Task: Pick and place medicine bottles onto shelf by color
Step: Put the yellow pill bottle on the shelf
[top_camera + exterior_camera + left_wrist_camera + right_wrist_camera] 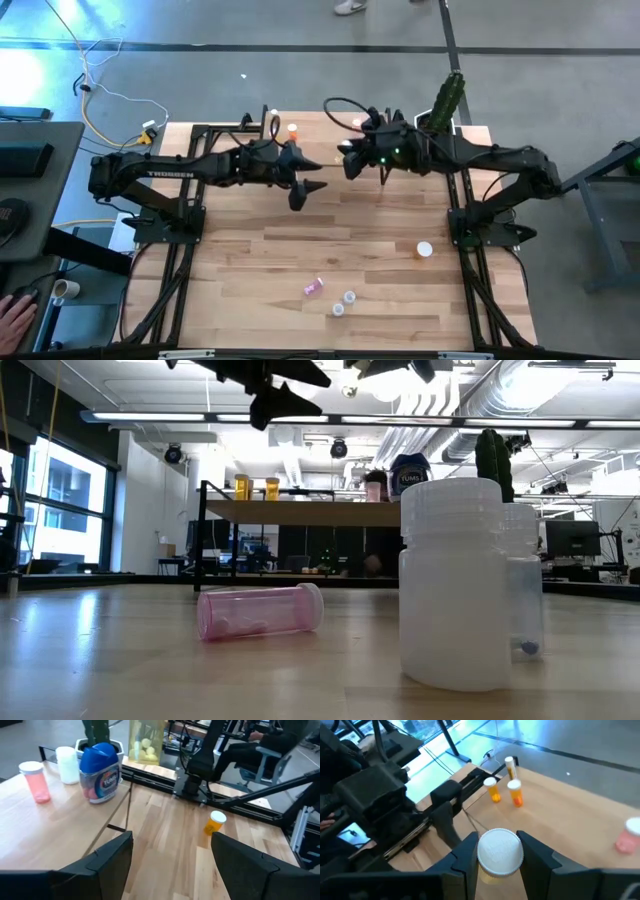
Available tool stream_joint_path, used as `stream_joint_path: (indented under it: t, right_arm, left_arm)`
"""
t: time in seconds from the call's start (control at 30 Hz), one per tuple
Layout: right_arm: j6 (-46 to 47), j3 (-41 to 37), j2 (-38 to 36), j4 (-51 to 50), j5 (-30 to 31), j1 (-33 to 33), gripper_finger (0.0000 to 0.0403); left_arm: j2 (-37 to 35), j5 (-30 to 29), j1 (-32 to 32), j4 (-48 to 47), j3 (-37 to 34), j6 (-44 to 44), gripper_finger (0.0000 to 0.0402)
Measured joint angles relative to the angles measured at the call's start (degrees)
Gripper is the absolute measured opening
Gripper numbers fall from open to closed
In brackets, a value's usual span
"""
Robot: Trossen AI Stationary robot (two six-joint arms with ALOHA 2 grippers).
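High view: right gripper (500,870) grips white-capped yellowish bottle (500,854) over light-wood shelf (60,825), left gripper (172,855) open, empty; pink bottle (314,287), two clear bottles (344,303) remain near table (250,260) front edge, orange bottle farther back, to the right.

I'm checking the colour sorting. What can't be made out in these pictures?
- Shelf line-up: high view, both arms cover it.
- Bottle in the right pincer: right wrist view shows its white cap; fingers hide most of the body.
- Bottle behind the white bottle: low view, mostly blocked.
- Clear bottles near the table's front: high view, contents too small.
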Motion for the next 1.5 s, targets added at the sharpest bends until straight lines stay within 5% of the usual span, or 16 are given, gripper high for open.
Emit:
stream_joint_path:
  t: [0.67,1.17,1.5]
  right_arm:
    - [-32.88,0.0,2.69,9.65,-6.25,-12.73,0.0101]
    - [-35.71,0.0,12.93,13.17,-15.93,-17.47,0.0101]
    - [-35.7,0.0,17.17,16.42,-16.12,-19.21,0.0101]
  left_arm:
    - [-2.95,-0.62,5.09,-0.33,0.0,-0.02,0.0255]
    - [-5.73,-6.09,5.7,-5.79,0.0,0.13,0.0255]
    - [-12.1,-9.51,5.7,-9.95,0.0,0.17,0.0255]
